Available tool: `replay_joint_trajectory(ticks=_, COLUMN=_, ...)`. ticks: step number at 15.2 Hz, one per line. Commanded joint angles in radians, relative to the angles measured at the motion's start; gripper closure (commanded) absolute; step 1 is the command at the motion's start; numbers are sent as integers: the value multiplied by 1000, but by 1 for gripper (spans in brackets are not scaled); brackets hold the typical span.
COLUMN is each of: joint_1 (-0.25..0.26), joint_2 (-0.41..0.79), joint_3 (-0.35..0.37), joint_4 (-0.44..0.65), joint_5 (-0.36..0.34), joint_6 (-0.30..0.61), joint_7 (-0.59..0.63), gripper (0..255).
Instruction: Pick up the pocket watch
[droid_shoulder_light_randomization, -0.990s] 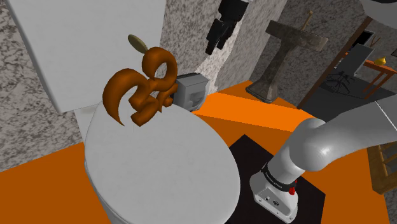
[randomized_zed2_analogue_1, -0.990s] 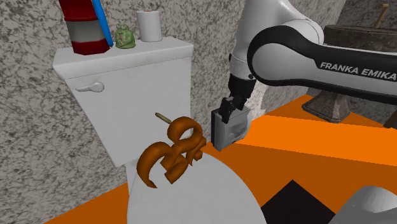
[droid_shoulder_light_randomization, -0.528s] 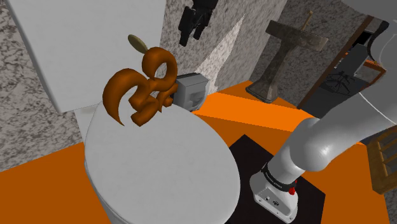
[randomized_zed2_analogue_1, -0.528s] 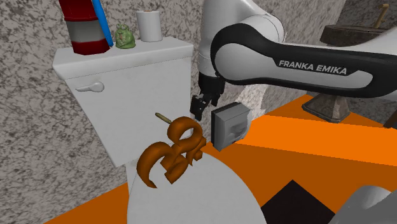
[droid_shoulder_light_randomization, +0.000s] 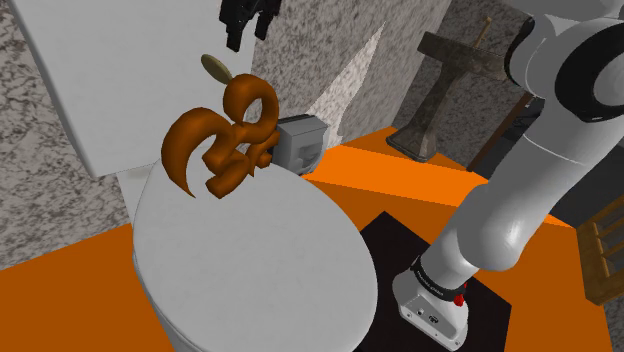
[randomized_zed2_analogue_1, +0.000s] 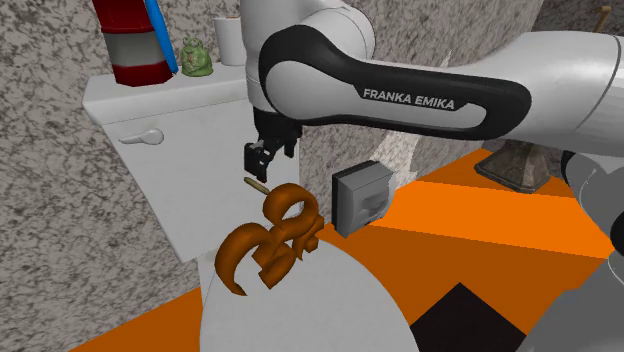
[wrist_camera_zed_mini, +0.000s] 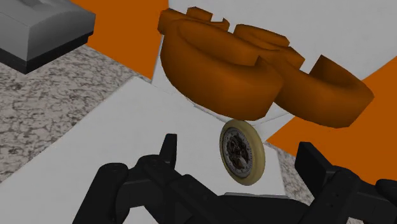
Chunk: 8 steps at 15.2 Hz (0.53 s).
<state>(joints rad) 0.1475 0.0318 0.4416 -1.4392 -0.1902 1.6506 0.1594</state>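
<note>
Wrist view: cream-rimmed round pocket watch with a dark dial stands on edge in the gap between the glossy orange-brown curled ornament and the white toilet tank, at the back of the white toilet lid. It's probably propped by the ornament, the tank, or both; the contact isn't clear. All-black gripper hangs above it, fingers spread wide, nothing held. The watch sits in line between them, untouched. Approach is from above and tight to the tank, likely because the ornament blocks the front. Edge-up disc likely needs a pinch across its flat faces. Risks: clipping the ornament or knocking the watch flat. Grey box beside the toilet looks out of the path.
</note>
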Motion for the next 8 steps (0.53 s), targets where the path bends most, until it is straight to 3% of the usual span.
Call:
replay_joint_trajectory(ticks=1, joint_1=30, joint_2=90, joint_3=24, joint_4=106, joint_5=-59, joint_6=-23, joint_7=19, gripper=0)
replay_joint_trajectory(ticks=3, joint_1=73, joint_2=179, joint_3=41, joint_4=223, joint_5=-119, joint_6=-62, joint_7=34, gripper=0)
replay_joint_trajectory(ticks=8, joint_1=55, joint_2=139, joint_3=34, joint_4=103, joint_5=-97, joint_6=24, joint_7=41, gripper=0)
